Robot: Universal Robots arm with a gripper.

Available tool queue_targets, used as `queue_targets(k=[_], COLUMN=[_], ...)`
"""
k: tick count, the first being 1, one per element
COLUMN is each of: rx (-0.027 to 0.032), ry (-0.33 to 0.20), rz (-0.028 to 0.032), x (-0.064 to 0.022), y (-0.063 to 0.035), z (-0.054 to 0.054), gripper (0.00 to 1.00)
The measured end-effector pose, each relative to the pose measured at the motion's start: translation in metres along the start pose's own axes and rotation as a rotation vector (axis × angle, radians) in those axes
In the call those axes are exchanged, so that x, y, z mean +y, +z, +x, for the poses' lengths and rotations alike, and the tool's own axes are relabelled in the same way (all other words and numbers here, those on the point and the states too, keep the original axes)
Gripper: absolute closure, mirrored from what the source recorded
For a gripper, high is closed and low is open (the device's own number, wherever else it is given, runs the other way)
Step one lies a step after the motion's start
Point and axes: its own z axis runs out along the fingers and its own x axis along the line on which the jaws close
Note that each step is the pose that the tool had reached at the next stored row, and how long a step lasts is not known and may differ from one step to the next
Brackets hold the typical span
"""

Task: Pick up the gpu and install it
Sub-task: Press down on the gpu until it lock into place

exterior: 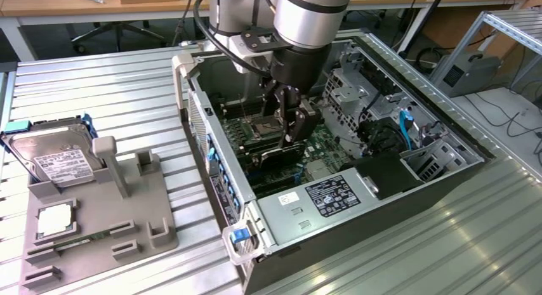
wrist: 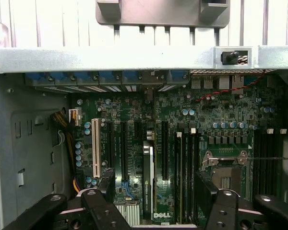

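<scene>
The gpu (wrist: 148,179) stands on edge in a motherboard slot inside the open computer case (exterior: 280,209), its thin top edge with small print facing the wrist camera. In the exterior view the gpu (exterior: 280,157) is a dark card low in the case, right under the arm. My gripper (wrist: 156,189) is open, its black fingers (wrist: 105,187) wide apart on either side of the card with a gap on both sides. Seen from the exterior view, the gripper (exterior: 285,133) hangs inside the case just above the card.
A grey holder tray (exterior: 101,212) at the exterior view's left carries a silver hard drive (exterior: 55,158), a square chip (exterior: 55,220) and a green memory stick (exterior: 76,244). Around the gripper are the case walls, the drive cage (exterior: 356,85), the power supply (exterior: 330,193) and the CPU socket (wrist: 228,167).
</scene>
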Motion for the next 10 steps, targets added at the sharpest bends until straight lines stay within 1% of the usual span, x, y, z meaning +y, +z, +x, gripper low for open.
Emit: queue_targets(k=[3, 5, 6, 7, 8, 9, 10], rx=[-0.0001, -0.0001, 0.0000, -0.0001, 0.0000, -0.0001, -0.0001], ry=[0.000, 0.000, 0.000, 0.000, 0.000, 0.000, 0.000], rz=[0.0000, 0.0000, 0.0000, 0.0000, 0.0000, 0.0000, 0.0000], x=[0.0000, 0.0000, 0.0000, 0.0000, 0.0000, 0.0000, 0.0000], y=[0.0000, 0.0000, 0.0000, 0.0000, 0.0000, 0.0000, 0.0000], z=[0.0000, 0.0000, 0.0000, 0.0000, 0.0000, 0.0000, 0.0000], gripper=[0.25, 0.38, 0.50, 0.50, 0.56, 0.56, 0.62])
